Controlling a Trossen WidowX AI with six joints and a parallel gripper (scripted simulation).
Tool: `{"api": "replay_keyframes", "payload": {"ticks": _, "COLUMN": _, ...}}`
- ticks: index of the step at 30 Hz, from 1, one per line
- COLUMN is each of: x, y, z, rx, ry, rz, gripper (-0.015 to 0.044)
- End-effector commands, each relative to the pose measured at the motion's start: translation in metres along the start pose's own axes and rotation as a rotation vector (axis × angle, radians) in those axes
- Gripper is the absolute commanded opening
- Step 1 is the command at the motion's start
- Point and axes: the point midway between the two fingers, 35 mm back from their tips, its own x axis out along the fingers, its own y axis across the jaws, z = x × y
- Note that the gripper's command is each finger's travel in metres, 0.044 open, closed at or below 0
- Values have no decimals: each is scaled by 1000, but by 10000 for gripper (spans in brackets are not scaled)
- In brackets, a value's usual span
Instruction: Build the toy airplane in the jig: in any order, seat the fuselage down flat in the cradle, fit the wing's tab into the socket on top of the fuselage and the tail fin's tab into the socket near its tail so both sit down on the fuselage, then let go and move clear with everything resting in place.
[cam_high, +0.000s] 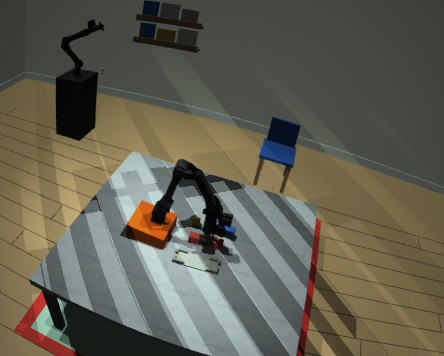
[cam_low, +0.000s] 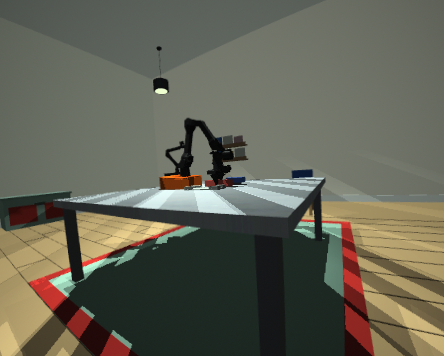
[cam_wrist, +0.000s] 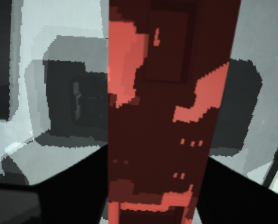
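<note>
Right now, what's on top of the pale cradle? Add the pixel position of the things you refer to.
No plane part sits in the pale cradle (cam_high: 197, 261); its middle shows bare from above. The claw (cam_high: 206, 241) (cam_wrist: 150, 149) grips the red body (cam_high: 196, 237) (cam_wrist: 160, 120) beside it.

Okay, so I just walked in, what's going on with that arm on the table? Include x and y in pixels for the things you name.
The robot arm's gripper (cam_high: 205, 239) (cam_wrist: 150, 149) is closed on the red fuselage (cam_high: 196, 237) (cam_wrist: 155, 115) of a toy airplane. The pale cradle (cam_high: 197, 261) lies beside it on the striped-looking table (cam_high: 250, 280) (cam_low: 200, 201), and the fuselage isn't seated in it. A blue part (cam_high: 229, 230) (cam_low: 236, 179), probably the wing, and a small yellow part (cam_high: 196, 221), probably the tail fin, lie nearby, so nothing is assembled at this point.
</note>
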Motion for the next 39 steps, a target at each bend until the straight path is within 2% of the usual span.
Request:
{"api": "replay_keyframes", "payload": {"ticks": 1, "x": -12, "y": 0, "z": 5, "rx": 0, "ry": -12, "rz": -2, "gripper": 0}}
{"api": "replay_keyframes", "payload": {"ticks": 39, "x": -125, "y": 0, "z": 1, "rx": 1, "ry": -13, "rz": -2, "gripper": 0}}
